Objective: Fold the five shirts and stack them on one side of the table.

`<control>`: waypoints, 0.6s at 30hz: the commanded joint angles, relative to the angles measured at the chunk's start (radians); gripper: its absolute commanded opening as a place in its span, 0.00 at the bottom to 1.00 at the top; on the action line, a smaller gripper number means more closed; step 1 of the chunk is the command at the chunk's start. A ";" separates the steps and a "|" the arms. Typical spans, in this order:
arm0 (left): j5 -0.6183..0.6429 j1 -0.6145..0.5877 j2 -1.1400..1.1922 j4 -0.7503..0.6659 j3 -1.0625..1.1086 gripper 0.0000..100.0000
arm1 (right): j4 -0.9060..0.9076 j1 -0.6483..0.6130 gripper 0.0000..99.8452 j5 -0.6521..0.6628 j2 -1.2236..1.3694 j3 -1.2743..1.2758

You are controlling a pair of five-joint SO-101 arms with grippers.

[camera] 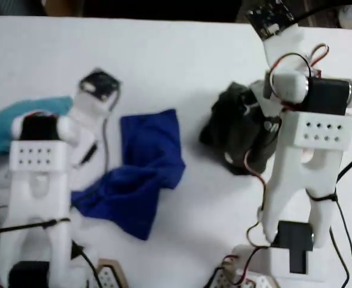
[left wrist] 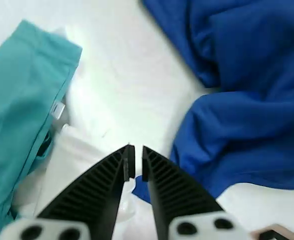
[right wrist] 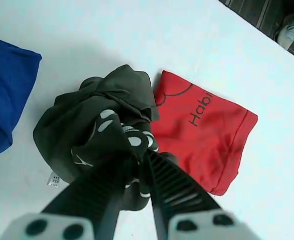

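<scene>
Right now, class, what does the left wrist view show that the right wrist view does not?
Only the left wrist view: a teal shirt, white cloth beside it, the left gripper. Only the right wrist view: a crumpled black shirt, a red shirt, the right gripper. Both: the blue shirt and the white table.

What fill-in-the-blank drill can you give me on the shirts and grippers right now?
The right gripper pinches the crumpled patterned shirt, whose colour is ___.
Beside it lies the flat printed shirt, coloured ___.
The left gripper, holding ___, hangs between the teal shirt and the rumpled blue shirt.
Missing: black; red; nothing.
</scene>
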 commanded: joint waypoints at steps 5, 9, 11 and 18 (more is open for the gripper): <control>0.032 0.327 -0.028 0.014 0.081 0.30 | 0.008 0.025 0.02 0.006 -0.053 -0.005; 0.063 0.434 -0.025 -0.066 0.145 0.29 | 0.008 0.027 0.02 0.006 -0.054 0.012; 0.063 0.480 -0.025 -0.110 0.180 0.29 | 0.008 0.027 0.02 0.006 -0.058 0.029; 0.055 0.479 0.061 -0.341 0.355 0.28 | 0.008 0.027 0.02 0.006 -0.061 0.049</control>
